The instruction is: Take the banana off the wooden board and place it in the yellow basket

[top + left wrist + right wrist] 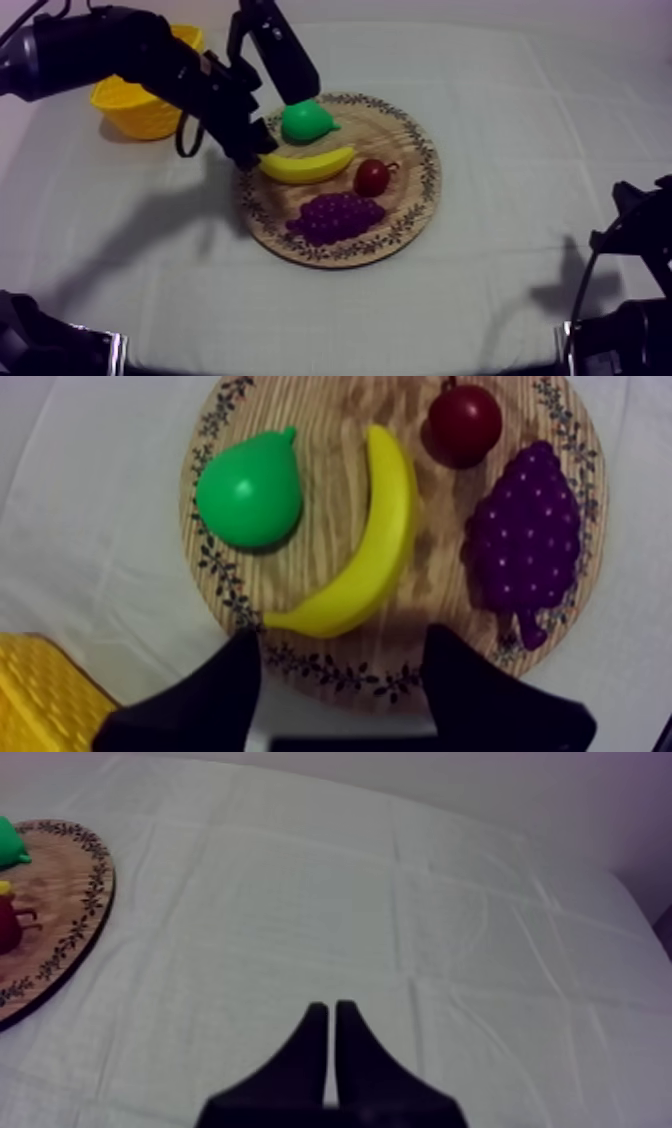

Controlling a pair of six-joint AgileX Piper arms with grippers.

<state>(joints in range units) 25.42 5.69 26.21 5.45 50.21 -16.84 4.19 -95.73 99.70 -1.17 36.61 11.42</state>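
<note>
1. Banana (pixel 306 165) location: wooden board (pixel 405 140), long axis left-right, left tip at left jaws.
2. State of left jaws: released, empty; nearer arm.
3. State of right jaws: clenched, empty, well right of board.

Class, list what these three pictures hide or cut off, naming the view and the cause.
Top view: the left arm covers part of the yellow basket and the pear.
Right wrist view: the picture edge cuts off most of the board and its fruit.
Left wrist view: the edge cuts the basket.
</note>
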